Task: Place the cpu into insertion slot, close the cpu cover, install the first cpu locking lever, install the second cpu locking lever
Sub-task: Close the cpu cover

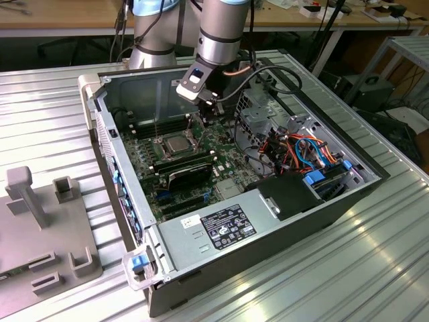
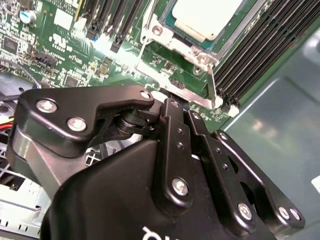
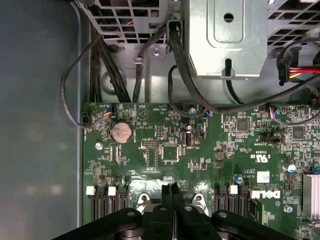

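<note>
Cpu (image 1: 177,142) (image 2: 205,17) lies flat in the insertion slot (image 1: 193,142) with its pale metal top facing up. It is square, so it has no long axis, and its edges run parallel to the long black memory slots (image 2: 260,50) that flank the insertion slot on two sides. The cpu cover (image 2: 237,30) is still open, a silvery frame raised at the insertion slot's edge, and the chip lies uncovered. At one corner of the insertion slot a thin wire locking lever (image 1: 156,129) stands upright, clear of the frame.

The arm comes down steeply from above into the open computer case (image 1: 120,174), which lies on its side on the ribbed tabletop (image 1: 348,268). Its wrist is near vertical and the end effector (image 1: 209,119) (image 2: 180,107) (image 3: 172,189) points down at the green board. It sits just beside the insertion slot, on the exterior view's right of it. In both wrist views its two black fingers (image 3: 167,197) are pressed together with nothing visible between them. The tips are close over the silvery bracket at the insertion slot's edge. Whether they touch it cannot be told.
</note>
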Controlling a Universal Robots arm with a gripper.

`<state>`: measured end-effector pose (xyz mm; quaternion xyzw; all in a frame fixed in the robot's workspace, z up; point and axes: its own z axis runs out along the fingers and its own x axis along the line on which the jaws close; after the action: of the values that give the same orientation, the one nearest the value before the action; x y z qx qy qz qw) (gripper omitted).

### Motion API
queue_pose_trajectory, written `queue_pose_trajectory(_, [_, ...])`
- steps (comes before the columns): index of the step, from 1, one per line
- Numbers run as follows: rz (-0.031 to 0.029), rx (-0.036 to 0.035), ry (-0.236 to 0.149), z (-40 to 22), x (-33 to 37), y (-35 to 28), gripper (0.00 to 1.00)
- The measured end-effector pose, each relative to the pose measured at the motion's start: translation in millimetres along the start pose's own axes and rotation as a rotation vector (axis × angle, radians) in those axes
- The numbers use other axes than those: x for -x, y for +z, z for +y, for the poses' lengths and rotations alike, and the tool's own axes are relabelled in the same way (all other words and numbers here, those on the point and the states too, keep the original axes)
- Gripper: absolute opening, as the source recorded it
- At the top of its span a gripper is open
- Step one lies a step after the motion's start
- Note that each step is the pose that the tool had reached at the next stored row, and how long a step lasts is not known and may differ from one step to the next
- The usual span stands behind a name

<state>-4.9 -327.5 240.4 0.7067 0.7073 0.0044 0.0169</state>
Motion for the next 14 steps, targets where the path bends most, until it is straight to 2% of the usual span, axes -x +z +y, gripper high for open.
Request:
queue_pose_trajectory(6, [0.0, 0.0, 0.0, -11.5, -0.6, -0.2, 0.11])
queue_pose_trajectory(11, [0.0, 0.0, 0.0, -16.6, -1.0, 0.2, 0.11])
queue_pose_trajectory(14, [0.0, 0.0, 0.0, -17.3, -1.0, 0.4, 0.11])
